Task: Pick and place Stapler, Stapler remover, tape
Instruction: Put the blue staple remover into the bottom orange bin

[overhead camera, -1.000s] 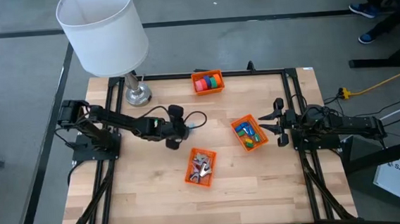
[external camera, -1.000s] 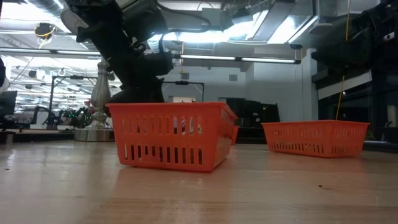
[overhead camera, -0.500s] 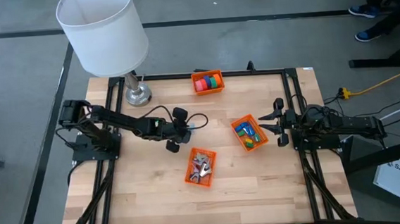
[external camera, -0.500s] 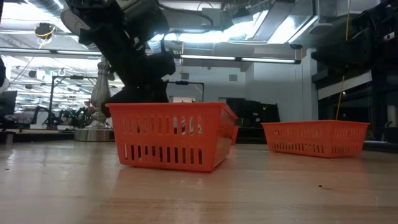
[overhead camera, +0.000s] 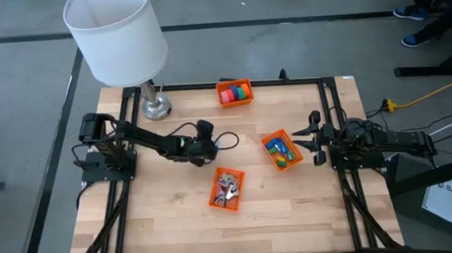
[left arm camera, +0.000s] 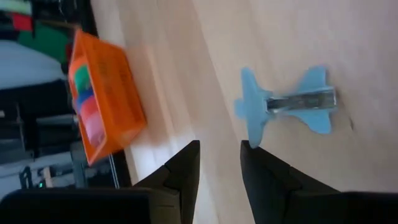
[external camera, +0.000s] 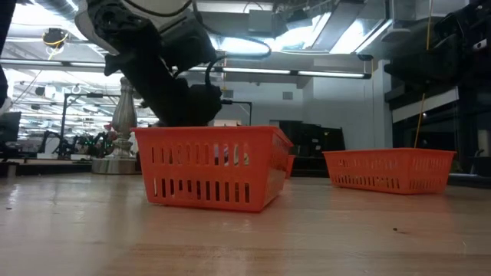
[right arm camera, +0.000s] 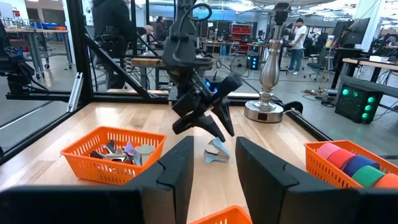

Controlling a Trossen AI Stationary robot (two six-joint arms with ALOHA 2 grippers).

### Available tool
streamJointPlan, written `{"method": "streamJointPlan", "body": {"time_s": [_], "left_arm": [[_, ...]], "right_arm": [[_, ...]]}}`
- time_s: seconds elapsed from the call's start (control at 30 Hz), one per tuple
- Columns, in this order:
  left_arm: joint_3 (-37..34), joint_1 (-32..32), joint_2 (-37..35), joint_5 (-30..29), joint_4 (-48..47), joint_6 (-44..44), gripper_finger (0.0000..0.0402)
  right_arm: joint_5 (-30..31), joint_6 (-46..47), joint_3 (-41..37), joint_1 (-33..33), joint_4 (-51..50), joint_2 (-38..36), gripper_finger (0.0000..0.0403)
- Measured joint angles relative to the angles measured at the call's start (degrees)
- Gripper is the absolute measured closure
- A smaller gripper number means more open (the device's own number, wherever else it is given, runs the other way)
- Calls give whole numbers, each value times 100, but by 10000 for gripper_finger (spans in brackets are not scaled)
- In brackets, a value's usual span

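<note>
A light-blue staple remover (left arm camera: 286,106) lies flat on the bare wood (right arm camera: 217,151), with no gripper touching it. My left gripper (left arm camera: 217,158) hangs open just above it, slanting down, near the table's middle (overhead camera: 206,148). My right gripper (overhead camera: 315,140) waits open at the right edge (right arm camera: 211,174). Tape rolls (overhead camera: 236,92) sit in the far orange basket (left arm camera: 102,99). Metal staple removers fill the near basket (overhead camera: 226,189). Small blue, green and yellow items fill the right basket (overhead camera: 281,150); I cannot tell whether they are staplers.
A lamp with a white shade (overhead camera: 116,30) stands on its metal base (overhead camera: 157,107) at the far left corner. In the low view the near basket (external camera: 211,165) hides the left gripper's fingers. People and benches show in the room beyond the table.
My left gripper has sunk toward the table and the blue staple remover, reaching slightly farther toward the right edge, and its wrist has rolled. Its fingers stay apart. The baskets have kept still.
</note>
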Motion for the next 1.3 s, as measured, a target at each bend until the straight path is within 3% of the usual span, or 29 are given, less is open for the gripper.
{"method": "streamJointPlan", "body": {"time_s": [0.23, 0.5, 0.73, 0.93, 1.3], "left_arm": [[0, -2, 0, 764, 155, 166, 290], [0, -2, 0, 844, 198, -146, 296], [2, -14, -4, 1199, 201, -270, 338], [2, -66, -13, 1029, 229, -365, 391], [0, -72, -165, 1002, 867, -1018, 397]], "right_arm": [[-1, 0, 0, -1, 0, 0, 279], [0, 0, 0, -2, 0, 0, 279], [-1, 0, 0, -1, 0, 0, 279], [-1, 0, 0, -1, 0, -1, 279], [-2, 0, 0, -2, 0, -2, 279]]}}
